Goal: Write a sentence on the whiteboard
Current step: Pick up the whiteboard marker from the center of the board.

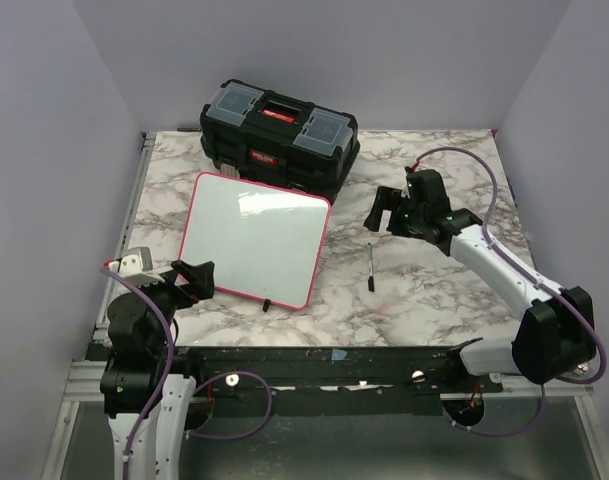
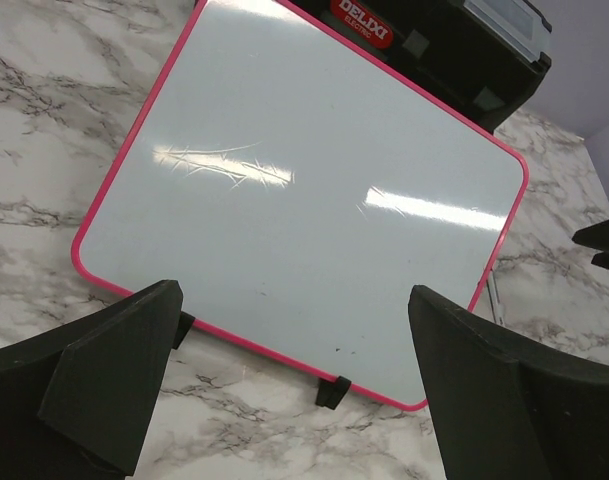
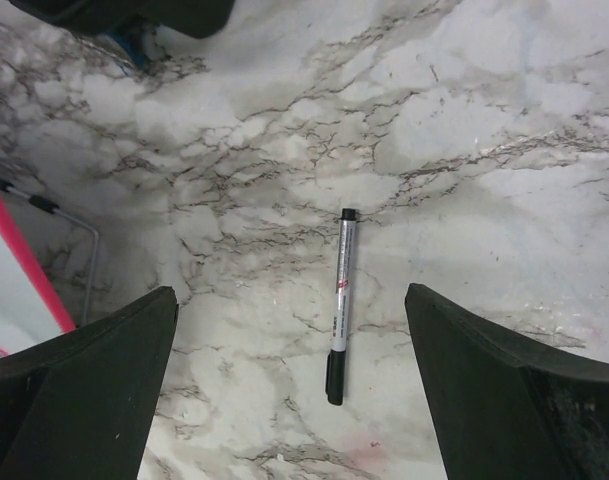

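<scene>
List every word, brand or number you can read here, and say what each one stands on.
"DEL...": white capitals on a red label on the black toolbox, left wrist view; the last letters and the small line beneath are unclear.
The marker: print on the barrel, too small to read.
The whiteboard: blank, no writing.
Top view: the toolbox's red labels are too blurred to read.
</scene>
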